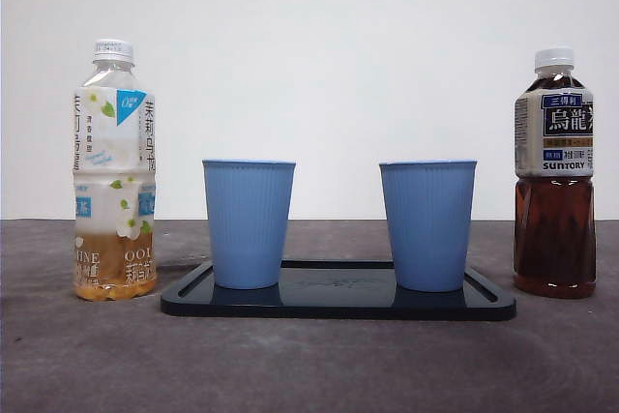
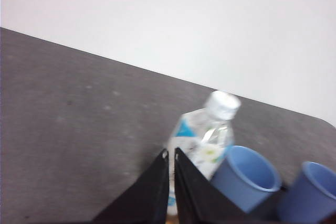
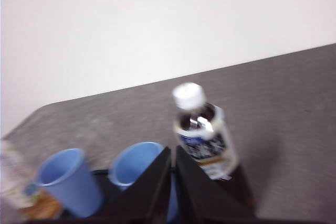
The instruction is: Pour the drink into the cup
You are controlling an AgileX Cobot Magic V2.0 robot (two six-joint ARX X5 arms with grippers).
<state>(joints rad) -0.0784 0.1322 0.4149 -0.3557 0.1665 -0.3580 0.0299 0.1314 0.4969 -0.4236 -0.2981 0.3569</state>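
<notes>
So the black tray (image 1: 338,305) sits closest on the grey table (image 1: 309,365), with two blue cups on it, a left cup (image 1: 248,223) and a right cup (image 1: 427,225), both upright. Left of the tray stands the jasmine tea bottle (image 1: 114,171), right of it the dark oolong bottle (image 1: 554,173), both capped. The left gripper (image 2: 171,153) points forward on the near side of the tea bottle, fingers pinched together, holding nothing. The right gripper (image 3: 173,150) is the same on the near side of the oolong bottle

Front view: I look level across the table (image 1: 309,365), close.
Left wrist view: I look down at the pale bottle (image 2: 202,140).
Right wrist view: down at the dark bottle (image 3: 205,135).
Shared: both cups.
</notes>
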